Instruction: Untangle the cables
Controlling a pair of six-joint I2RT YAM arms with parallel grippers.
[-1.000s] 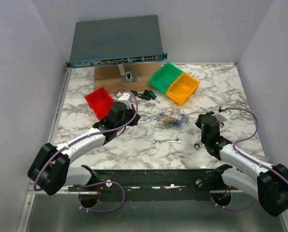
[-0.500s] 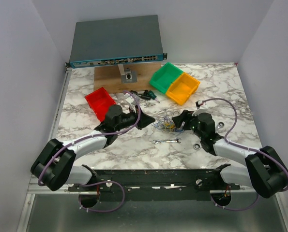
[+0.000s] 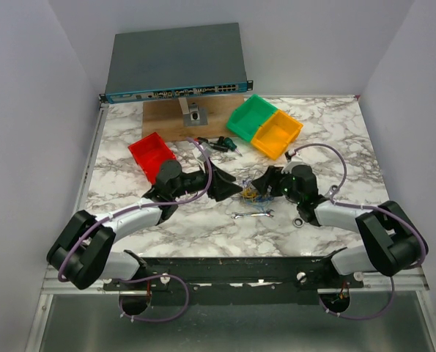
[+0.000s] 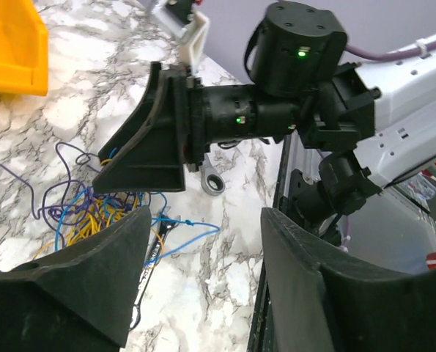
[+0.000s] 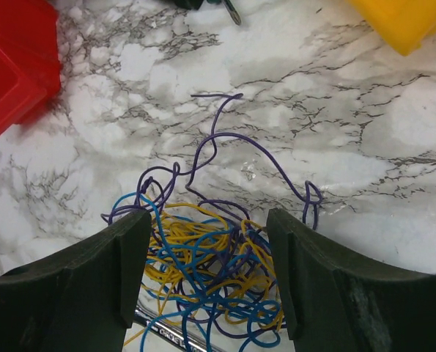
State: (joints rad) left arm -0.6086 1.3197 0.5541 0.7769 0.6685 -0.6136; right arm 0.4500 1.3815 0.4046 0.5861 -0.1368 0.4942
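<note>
The cables [image 3: 253, 192] are a loose tangle of blue, yellow and purple wires on the marble table, between the two grippers. My left gripper [image 3: 228, 187] is open just left of the tangle. In the left wrist view my left gripper [image 4: 207, 216] has bare table and one blue loop between its fingers, with the cables [image 4: 86, 213] off to the side. My right gripper [image 3: 265, 180] is open at the tangle's right edge. In the right wrist view the right gripper [image 5: 207, 220] hangs over the cables [image 5: 210, 271], with most of the tangle lying between its fingers. Neither gripper holds anything.
A wrench [image 3: 253, 214] lies just in front of the tangle, partly under it in the right wrist view [image 5: 166, 334]. A metal ring [image 3: 298, 220] lies to the right. Red bin [image 3: 150, 154], green bin [image 3: 250, 117] and yellow bin [image 3: 276, 133] stand behind, with a network switch [image 3: 174, 62] at the back.
Both arms have swung inward to the tangle. Both grippers were shut a few seconds ago. The right one opened first, then the left.
</note>
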